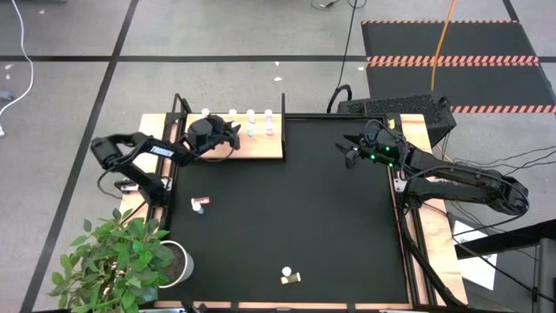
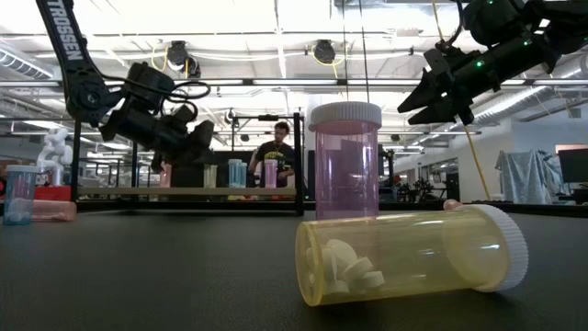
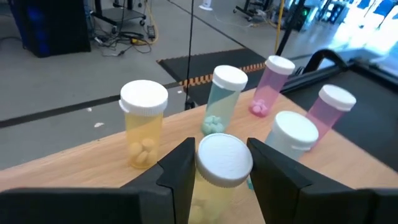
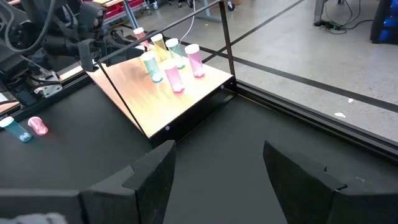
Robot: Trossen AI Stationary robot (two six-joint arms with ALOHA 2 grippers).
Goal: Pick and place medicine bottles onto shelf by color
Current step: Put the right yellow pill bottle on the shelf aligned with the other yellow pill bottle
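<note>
The pale wooden shelf (image 1: pixel 261 148) lies at the mat's far left corner. Several bottles stand upright on it: a yellow one (image 3: pixel 144 127), a light blue one (image 3: pixel 221 102), two pink ones (image 3: pixel 271 87) and another blue one (image 3: pixel 292 134). My left gripper (image 1: pixel 211 135) is over the shelf, shut on a yellow bottle (image 3: pixel 222 163). My right gripper (image 1: pixel 351 155) hangs open above the mat's far right part, touching nothing. A pink bottle (image 2: pixel 344 165) stands by a yellow one lying on its side (image 2: pixel 413 253) at the near edge. A pink bottle lies and a blue one stands on the mat's left. My left gripper pinches the yellow bottle at its white cap (image 3: pixel 214 155), one finger (image 3: pixel 180 171) on each side. The fingers come slanting down from the table's left. The bottle stays upright between them. Its base is hidden by the gripper, so whether it rests on the shelf cannot be told.
A black frame (image 1: pixel 287 113) edges the mat's far side beside the shelf. A potted plant (image 1: pixel 122 256) stands at the near left corner and a keyboard (image 1: pixel 400 109) at the far right. The mat's middle (image 1: pixel 295 209) holds nothing.
</note>
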